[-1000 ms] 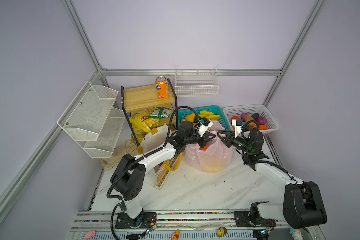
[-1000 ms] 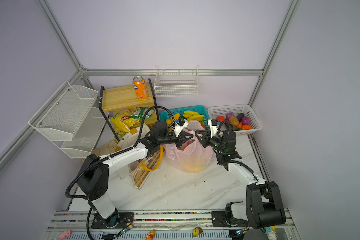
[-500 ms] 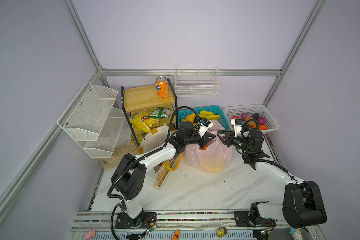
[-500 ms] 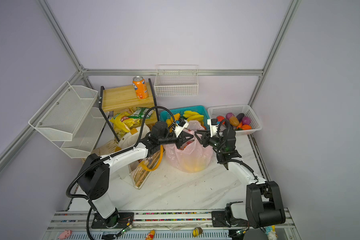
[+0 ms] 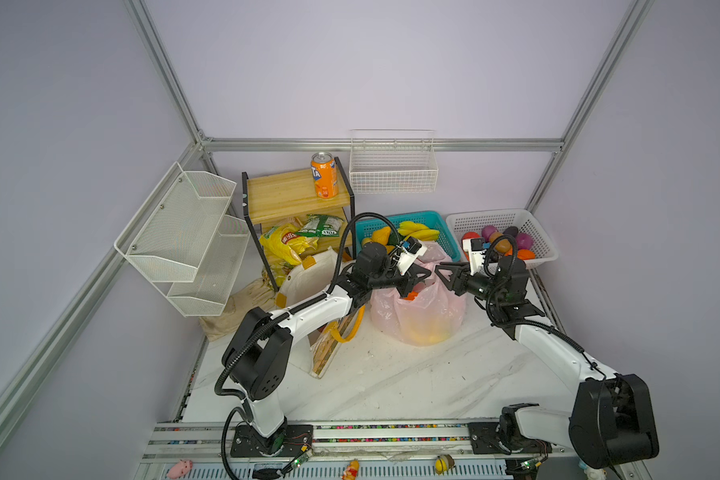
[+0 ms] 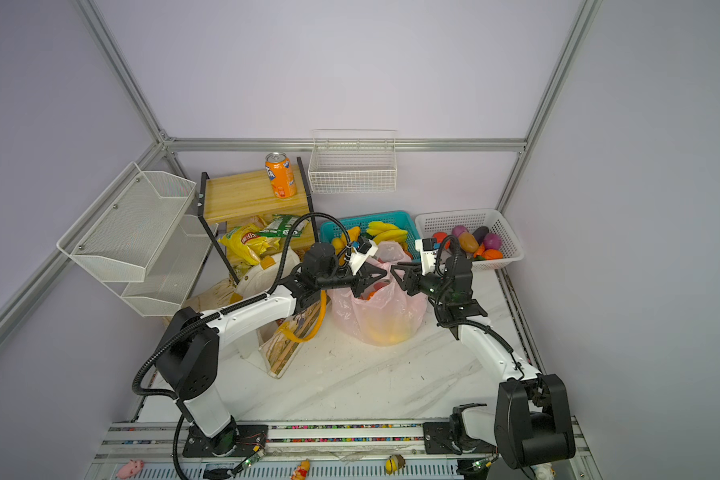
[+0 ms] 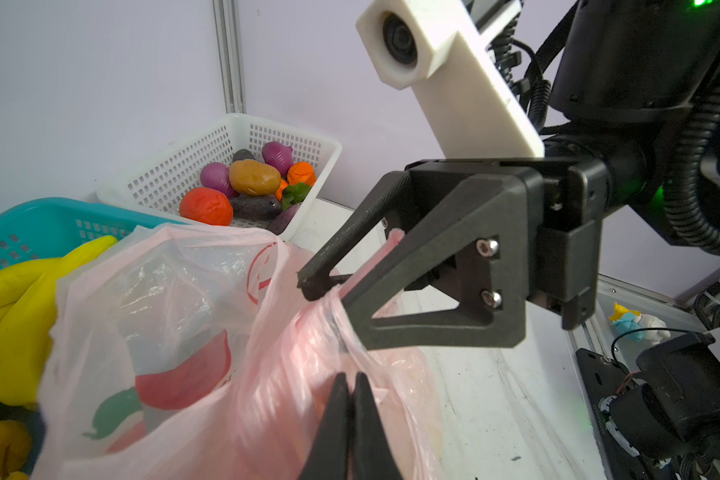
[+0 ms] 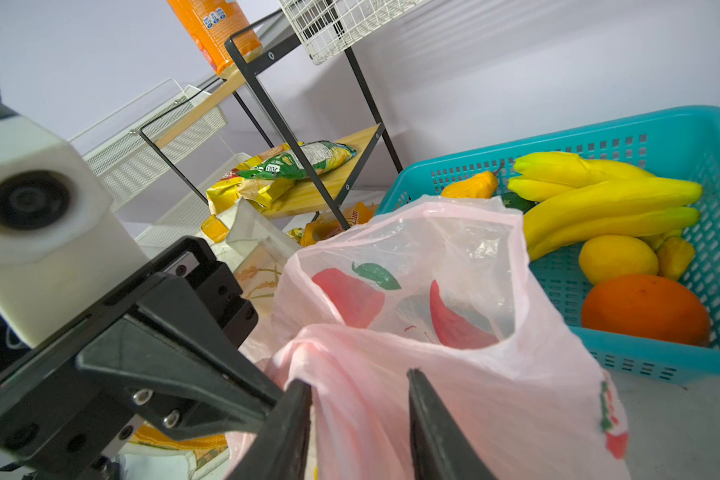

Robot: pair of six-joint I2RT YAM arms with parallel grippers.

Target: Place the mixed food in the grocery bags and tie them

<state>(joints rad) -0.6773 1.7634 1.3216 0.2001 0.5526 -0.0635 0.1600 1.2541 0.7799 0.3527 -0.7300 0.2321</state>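
well, we see the white canvas tote at 9 o'clock of the pink apple-print bag, which holds yellow and orange toy fruits. our left gripper is pinched tight on its rim at 11 o'clock; our right gripper, half-spread, straddles bunched plastic at 1 o'clock.

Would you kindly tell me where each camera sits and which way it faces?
Top views: high at the front, looking down on the table; both arms show whole.
Left wrist: behind the left pincer, facing the bag and white basket; its shut tips show, with the right pincer.
Right wrist: behind the right pincer, facing the bag and teal basket; its parted tips show, with the left pincer.
Shared: both wrist views hold the bag.
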